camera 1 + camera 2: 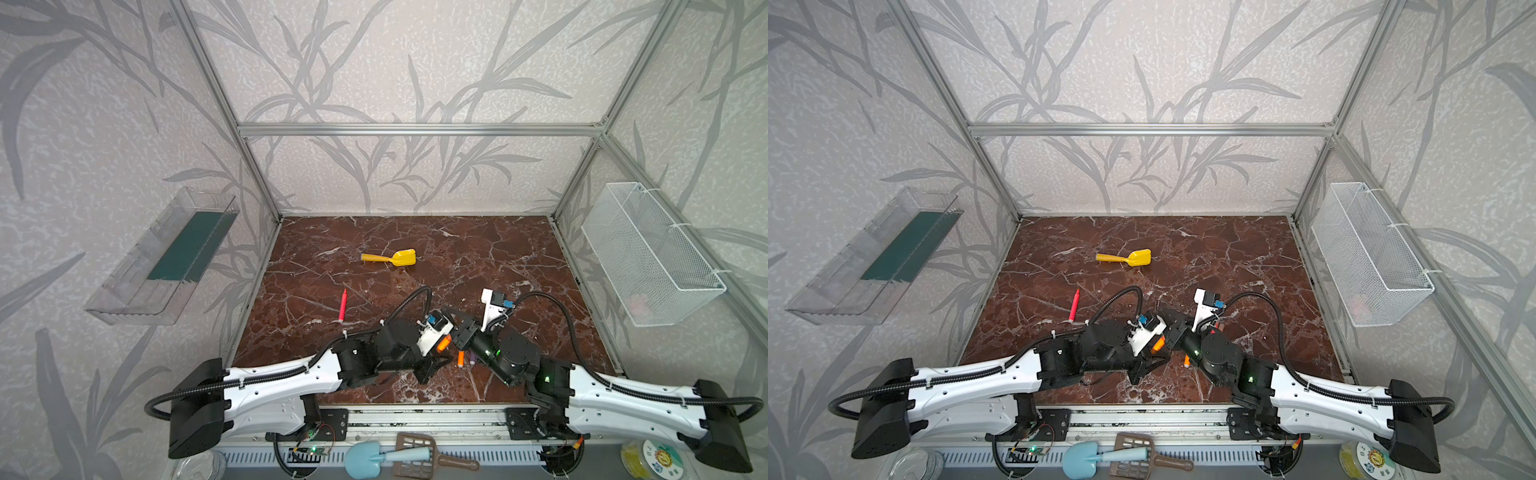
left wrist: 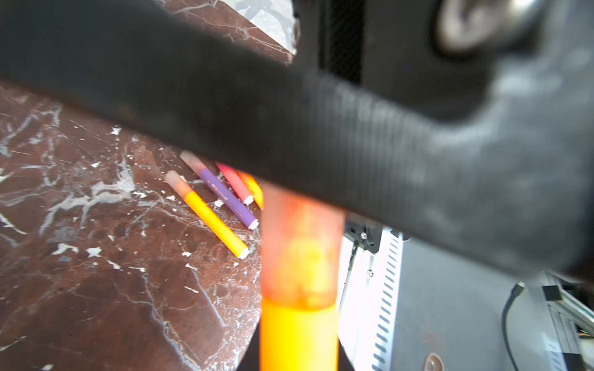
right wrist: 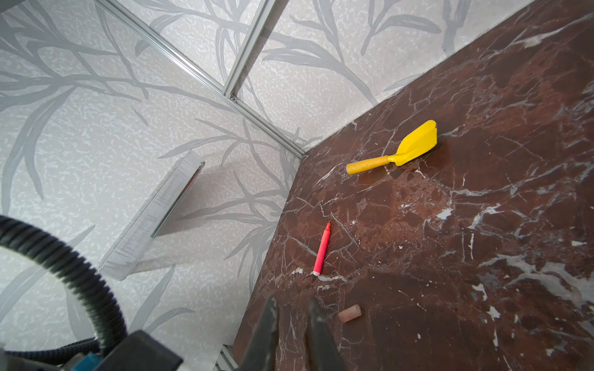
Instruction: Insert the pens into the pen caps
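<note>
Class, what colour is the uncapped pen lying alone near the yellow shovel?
The slim pen is pink-red, white-ended; clearest in the right wrist view.

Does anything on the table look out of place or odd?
A yellow toy shovel lies toward the back, unrelated to pens. One pink-red pen lies alone, uncapped, apart from the cluster of pens near the front, and a loose cap lies by itself.
</note>
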### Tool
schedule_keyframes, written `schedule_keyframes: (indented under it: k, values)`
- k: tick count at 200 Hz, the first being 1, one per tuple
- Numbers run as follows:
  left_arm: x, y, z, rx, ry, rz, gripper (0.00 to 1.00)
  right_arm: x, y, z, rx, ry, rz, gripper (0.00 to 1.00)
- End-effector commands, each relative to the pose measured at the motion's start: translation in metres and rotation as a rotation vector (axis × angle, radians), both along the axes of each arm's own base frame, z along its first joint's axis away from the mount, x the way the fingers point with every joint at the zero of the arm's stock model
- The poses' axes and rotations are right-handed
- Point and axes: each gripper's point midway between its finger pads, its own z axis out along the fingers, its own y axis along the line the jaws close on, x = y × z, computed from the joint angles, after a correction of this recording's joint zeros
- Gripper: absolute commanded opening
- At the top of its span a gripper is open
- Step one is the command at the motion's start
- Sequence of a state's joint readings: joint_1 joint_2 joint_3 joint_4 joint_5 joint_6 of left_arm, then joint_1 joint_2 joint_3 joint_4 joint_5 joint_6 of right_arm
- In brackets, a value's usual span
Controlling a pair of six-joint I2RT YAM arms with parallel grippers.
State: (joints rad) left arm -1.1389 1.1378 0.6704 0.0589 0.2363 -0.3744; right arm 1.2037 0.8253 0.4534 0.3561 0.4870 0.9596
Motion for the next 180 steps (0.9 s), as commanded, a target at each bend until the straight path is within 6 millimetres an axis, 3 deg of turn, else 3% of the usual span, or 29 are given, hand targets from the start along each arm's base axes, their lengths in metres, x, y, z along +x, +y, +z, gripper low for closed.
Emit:
schedule_keyframes:
  k: [1,43,93,118,180]
  values:
    - [0.068,0.016,0.051,-0.195,-0.056,0.346,0.00,-0.033,0.012,-0.054,-0.243,0.051,0.180,0.07]
    - [0.059,0.010,0.047,-0.183,-0.067,0.324,0.00,-0.028,0.008,-0.051,-0.260,0.038,0.146,0.30]
    - [0.038,-0.006,0.054,-0.186,-0.094,0.247,0.00,-0.021,0.004,-0.034,-0.264,-0.025,0.106,0.31]
    - [0.029,-0.014,0.055,-0.187,-0.101,0.217,0.00,-0.018,0.003,-0.027,-0.270,-0.049,0.091,0.37]
    - [0.036,-0.009,0.047,-0.165,-0.120,0.268,0.00,-0.030,0.003,-0.002,-0.182,-0.131,0.159,0.41]
